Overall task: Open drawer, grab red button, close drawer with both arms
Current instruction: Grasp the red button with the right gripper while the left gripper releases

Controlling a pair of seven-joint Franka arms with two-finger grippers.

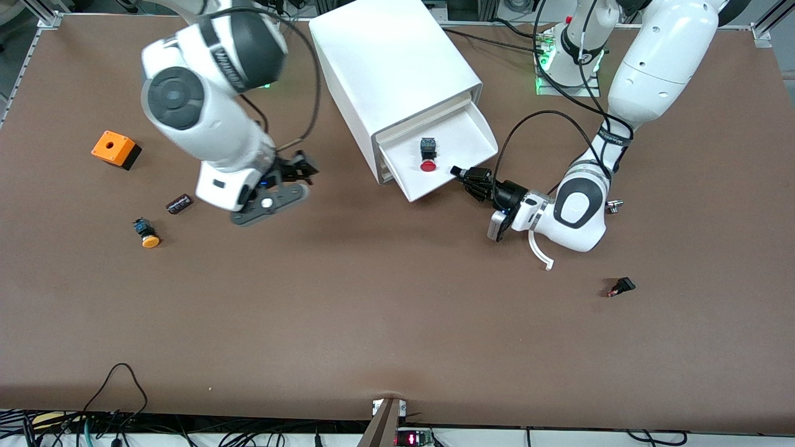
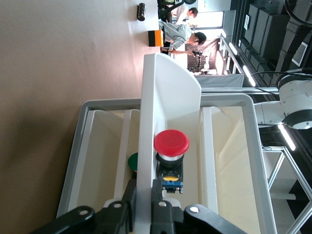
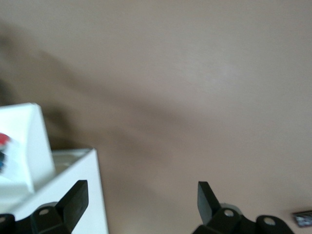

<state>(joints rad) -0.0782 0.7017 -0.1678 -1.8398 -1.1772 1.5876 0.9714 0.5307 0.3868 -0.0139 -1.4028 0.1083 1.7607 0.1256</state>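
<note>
The white cabinet [image 1: 397,68] stands at the middle of the table's robot side. Its top drawer [image 1: 463,139] is pulled out toward the front camera. The red-capped button [image 1: 428,156] lies in it, cap toward the drawer's front. My left gripper [image 1: 459,172] is shut on the drawer's front wall [image 2: 161,97], one finger on each face, with the button [image 2: 171,144] just inside. My right gripper [image 1: 303,169] hangs open and empty over the table beside the cabinet, toward the right arm's end. In the right wrist view its fingers [image 3: 73,195] stand wide apart, with a corner of the drawer [image 3: 29,146] in sight.
An orange box [image 1: 113,149], a dark cylindrical part [image 1: 179,203] and an orange-yellow-capped button [image 1: 146,234] lie toward the right arm's end. A small black part [image 1: 621,287] lies toward the left arm's end. A green cap [image 2: 131,161] shows below the open drawer.
</note>
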